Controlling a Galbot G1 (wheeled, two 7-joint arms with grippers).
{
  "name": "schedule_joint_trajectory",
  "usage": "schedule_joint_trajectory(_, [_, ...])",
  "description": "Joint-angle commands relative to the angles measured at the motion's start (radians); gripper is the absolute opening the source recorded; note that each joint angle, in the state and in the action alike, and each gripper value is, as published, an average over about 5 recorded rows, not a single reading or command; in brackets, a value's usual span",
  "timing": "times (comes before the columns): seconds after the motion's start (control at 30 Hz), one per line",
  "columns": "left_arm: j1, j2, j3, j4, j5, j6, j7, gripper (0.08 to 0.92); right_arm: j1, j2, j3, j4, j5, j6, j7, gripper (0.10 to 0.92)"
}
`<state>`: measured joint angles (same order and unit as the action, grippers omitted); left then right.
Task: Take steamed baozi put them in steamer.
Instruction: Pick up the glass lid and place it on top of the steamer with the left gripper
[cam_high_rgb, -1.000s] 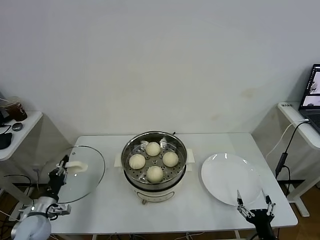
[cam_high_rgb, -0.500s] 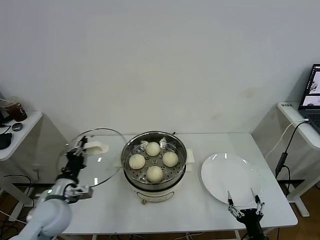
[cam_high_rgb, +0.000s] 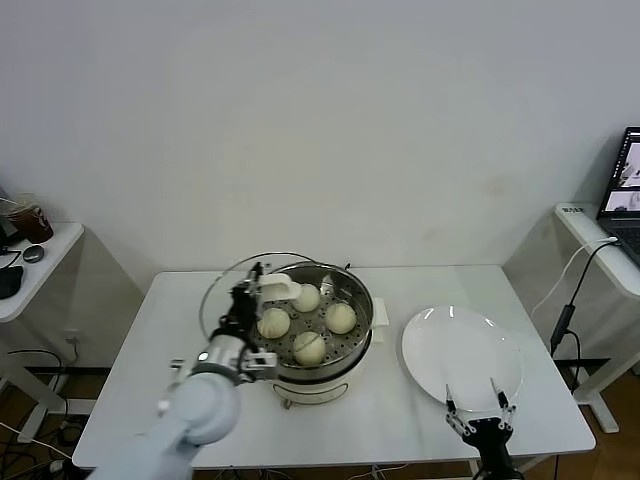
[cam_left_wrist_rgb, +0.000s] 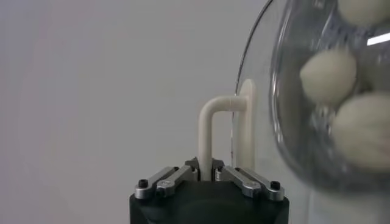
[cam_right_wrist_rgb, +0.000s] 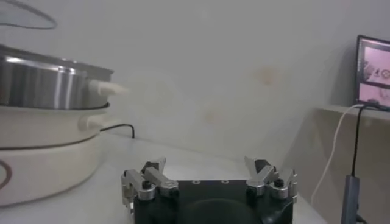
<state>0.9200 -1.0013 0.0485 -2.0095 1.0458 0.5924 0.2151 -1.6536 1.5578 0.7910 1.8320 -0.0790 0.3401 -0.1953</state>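
Since the earlier frames the glass lid (cam_high_rgb: 262, 290) has travelled from the table's left side to above the steamer (cam_high_rgb: 310, 330), tilted over its left rim. Four steamed baozi (cam_high_rgb: 308, 347) sit on the perforated tray inside. The left gripper (cam_high_rgb: 246, 296) pinches the lid's white handle (cam_left_wrist_rgb: 214, 131). Further right, the white plate (cam_high_rgb: 462, 357) holds nothing, and the right gripper (cam_high_rgb: 481, 412) waits at the near table edge, fingers spread.

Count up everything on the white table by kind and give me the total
Baozi: 4, all in the steamer
Steamer: 1
Glass lid: 1, held over the steamer by the left gripper
White plate: 1, empty
Total: 7
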Motion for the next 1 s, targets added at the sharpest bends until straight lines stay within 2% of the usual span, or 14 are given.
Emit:
schedule_joint_trajectory(0.03, [-0.132, -0.163, 0.195, 0.106, 0.234, 0.044, 0.093, 0.177, 0.001, 0.004, -0.007, -0.022, -0.031, 0.015, 0.012, 0.823])
schedule_joint_trajectory(0.37, [-0.118, -0.202, 0.190, 0.165, 0.237, 0.029, 0.061, 0.177, -0.005, -0.004, -0.005, -0.014, -0.020, 0.018, 0.012, 0.823])
schedule_joint_trajectory(1.0, [-0.096, -0.197, 0.141, 0.201, 0.205, 0.011, 0.039, 0.177, -0.019, -0.011, -0.008, -0.014, -0.021, 0.023, 0.008, 0.823])
